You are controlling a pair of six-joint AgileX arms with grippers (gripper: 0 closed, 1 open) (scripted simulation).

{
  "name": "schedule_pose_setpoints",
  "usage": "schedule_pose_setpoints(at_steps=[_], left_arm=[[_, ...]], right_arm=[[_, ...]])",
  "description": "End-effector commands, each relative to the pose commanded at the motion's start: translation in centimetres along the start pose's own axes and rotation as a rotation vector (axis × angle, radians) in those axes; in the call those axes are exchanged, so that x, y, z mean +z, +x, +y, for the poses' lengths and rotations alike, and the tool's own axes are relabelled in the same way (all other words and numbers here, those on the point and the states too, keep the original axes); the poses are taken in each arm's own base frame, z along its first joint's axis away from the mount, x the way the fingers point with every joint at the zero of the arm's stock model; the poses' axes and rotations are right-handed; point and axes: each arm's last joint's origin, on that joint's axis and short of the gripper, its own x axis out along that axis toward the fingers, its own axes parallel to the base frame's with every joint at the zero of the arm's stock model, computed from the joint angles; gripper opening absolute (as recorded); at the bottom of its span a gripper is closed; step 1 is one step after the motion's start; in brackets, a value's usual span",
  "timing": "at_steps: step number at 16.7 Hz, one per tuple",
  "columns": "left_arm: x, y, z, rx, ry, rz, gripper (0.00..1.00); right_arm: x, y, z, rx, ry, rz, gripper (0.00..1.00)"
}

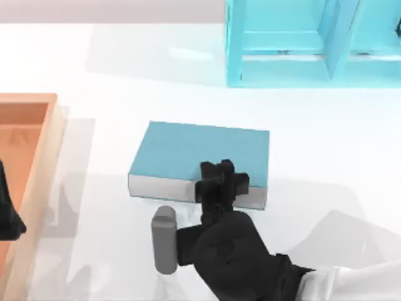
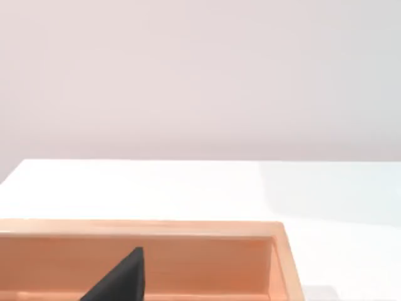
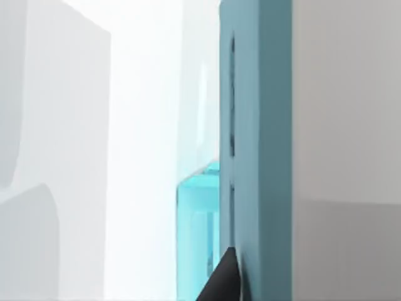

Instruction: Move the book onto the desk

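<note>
Book (image 1: 200, 153) is lying flat on desk (image 1: 113, 75), mid-table; right gripper (image 1: 220, 183) is clamping its near edge. Left gripper (image 2: 119, 282) is parked over tray (image 1: 28, 125), fingers' state unclear. Placing step; next: release, retreat.

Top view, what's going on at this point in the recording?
The right arm's end effector is at the near long edge of the book, gripping it across cover and page edges. The book lies flat on the desk, out in front of the cyan shelf unit and apart from it. The left arm's end effector sits parked over the wooden tray at the table's left side.
</note>
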Motion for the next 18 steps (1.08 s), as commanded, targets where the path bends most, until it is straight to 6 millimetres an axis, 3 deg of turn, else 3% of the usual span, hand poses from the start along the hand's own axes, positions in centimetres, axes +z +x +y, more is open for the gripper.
schedule_pose_setpoints(at_steps=[5, 11, 16, 18], left_arm=[[0.0, 0.0, 0.0, 0.0, 0.0, 0.0, 1.0], [0.0, 0.0, 0.0, 0.0, 0.0, 0.0, 1.0], [0.0, 0.0, 0.0, 0.0, 0.0, 0.0, 1.0], [0.0, 0.0, 0.0, 0.0, 0.0, 0.0, 1.0]], right_arm=[[0.0, 0.0, 0.2, 0.003, -0.002, 0.003, 0.0], [-0.2, 0.6, 2.8, 0.011, -0.015, 0.003, 0.0], [-0.3, 0.7, 3.0, 0.003, -0.001, 0.003, 0.0], [-0.3, 0.7, 3.0, 0.003, -0.001, 0.003, 0.15]])
